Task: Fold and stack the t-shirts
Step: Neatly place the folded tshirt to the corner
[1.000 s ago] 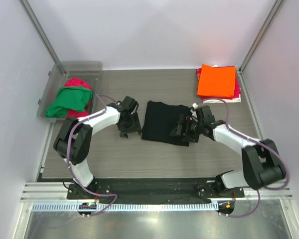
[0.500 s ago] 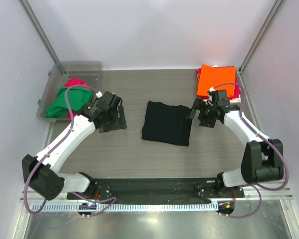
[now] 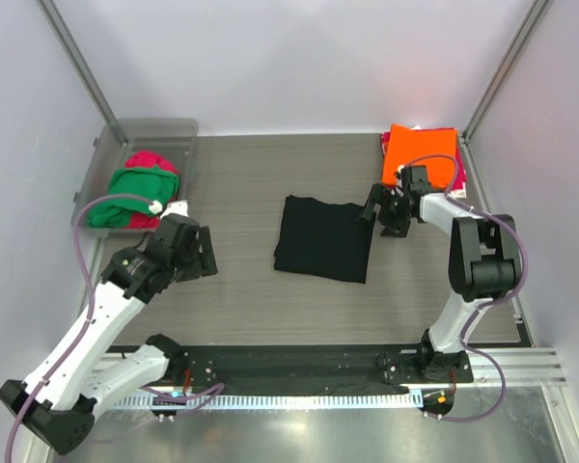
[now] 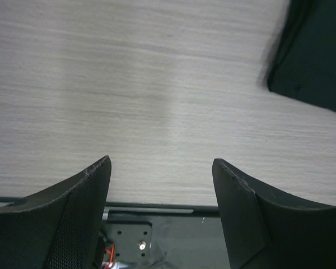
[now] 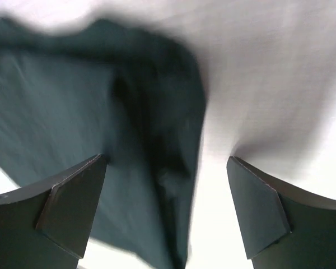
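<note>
Top external: folded black t-shirt (image 3: 322, 238) just left of right gripper (image 3: 373, 211)

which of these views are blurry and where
Right wrist: the black t-shirt is smeared, edges soft. Left wrist: the table grain is crisp, only the shirt's corner at top right blurs. Top external: sharp, faint reddish glow on the wall behind the orange t-shirt.

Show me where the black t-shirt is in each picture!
Top camera: the black t-shirt lies folded near the middle of the table.
Left wrist camera: only a corner of it shows, at the top right.
Right wrist camera: it fills the left and middle, a bit blurry.
Shared landmark: the grey wood-grain table shows right beside the shirt in all three.
</note>
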### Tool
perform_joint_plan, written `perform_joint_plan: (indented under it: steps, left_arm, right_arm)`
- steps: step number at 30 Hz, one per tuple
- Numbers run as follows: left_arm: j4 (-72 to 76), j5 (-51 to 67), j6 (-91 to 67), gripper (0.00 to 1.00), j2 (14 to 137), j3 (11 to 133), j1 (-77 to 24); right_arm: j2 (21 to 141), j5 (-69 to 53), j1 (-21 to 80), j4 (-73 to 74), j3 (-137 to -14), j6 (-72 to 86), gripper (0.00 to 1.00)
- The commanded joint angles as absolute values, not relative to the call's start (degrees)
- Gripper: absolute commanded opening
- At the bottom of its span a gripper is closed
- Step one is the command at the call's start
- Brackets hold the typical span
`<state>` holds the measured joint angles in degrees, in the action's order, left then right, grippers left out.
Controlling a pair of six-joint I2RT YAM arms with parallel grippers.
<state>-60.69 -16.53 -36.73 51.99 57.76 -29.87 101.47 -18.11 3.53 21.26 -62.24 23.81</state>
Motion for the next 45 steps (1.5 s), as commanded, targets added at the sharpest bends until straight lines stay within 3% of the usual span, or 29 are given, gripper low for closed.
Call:
perform_joint_plan:
  steps: [1, 5, 11, 17, 20, 24, 31, 45]
  left_arm:
    - [-57.22, -19.07, -35.33, 0.74, 49.49, 56.96, -29.62]
    - [-55.38, -20.21, -35.68, 0.74, 47.03, 55.46, -29.62]
    - [-54.84, -21.88, -35.86, 0.75, 45.44, 54.67, -29.71]
    - [-55.46, -22.67, -35.86, 0.75, 45.18, 55.19, -29.71]
    - [-56.16, -22.67, -35.6, 0.75, 44.47, 56.07, -29.62]
    - [-55.55, -23.47, -35.68, 0.75, 43.07, 55.64, -29.62]
    - [-54.75, -25.92, -36.21, 0.75, 40.17, 54.06, -29.62]
    - [-55.37, -27.77, -37.09, 0.75, 39.99, 54.05, -29.62]
  right_arm:
    - [104.49, -19.68, 3.16, 16.19, -64.51, 22.85, 0.95]
    - [109.23, -22.84, 3.25, 12.4, -64.16, 23.47, 0.9]
    - [111.18, -31.36, 3.34, 2.56, -58.63, 27.07, 0.74]
    - [112.24, -38.13, 3.43, -6.15, -54.67, 29.35, 0.31]
    - [111.54, -40.07, 3.43, -7.29, -55.19, 30.14, 0.01]
    - [107.67, -39.12, 3.43, -3.97, -58.09, 28.75, 0.01]
    - [101.17, -28.15, 3.51, 17.11, -71.43, 18.91, 0.01]
    - [96.94, -18.38, 3.34, 31.72, -91.48, 8.36, 0.01]
